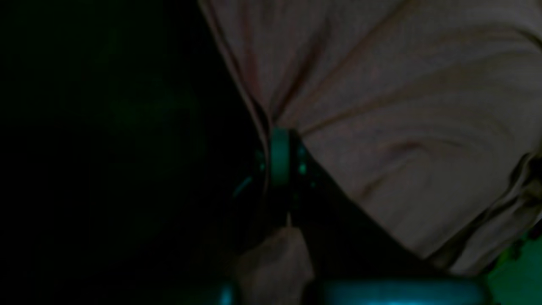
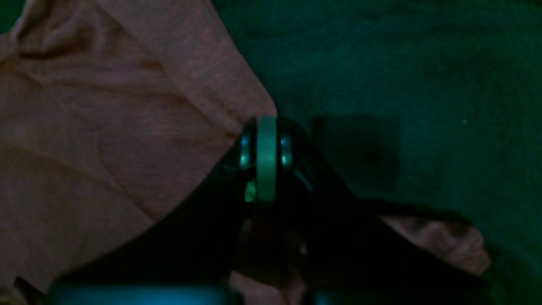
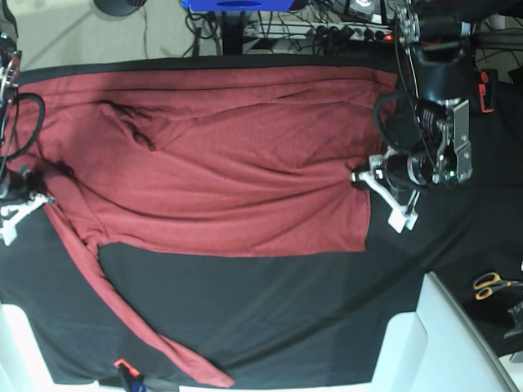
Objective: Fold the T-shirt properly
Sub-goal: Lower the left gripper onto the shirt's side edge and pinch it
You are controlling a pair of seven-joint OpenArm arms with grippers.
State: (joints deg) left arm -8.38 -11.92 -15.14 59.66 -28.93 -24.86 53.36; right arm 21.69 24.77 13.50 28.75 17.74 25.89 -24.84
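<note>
The maroon T-shirt (image 3: 221,163) lies spread across the black table cloth (image 3: 270,302), and one long sleeve (image 3: 139,318) trails toward the near edge. My left gripper (image 3: 358,176) is at the shirt's right edge, about halfway along it. In the left wrist view the left gripper (image 1: 280,154) is shut on that edge, and the T-shirt (image 1: 402,106) wrinkles toward the pinch. My right gripper (image 3: 42,197) is at the shirt's left edge. The right wrist view shows the right gripper (image 2: 266,154) shut on a corner of the T-shirt (image 2: 106,127).
Scissors (image 3: 490,283) lie on the cloth at the far right. White blocks stand at the near right (image 3: 445,343) and near left (image 3: 16,343) corners. A small orange-tipped item (image 3: 122,365) sits by the near edge. Cables and a power strip (image 3: 343,31) run behind the table.
</note>
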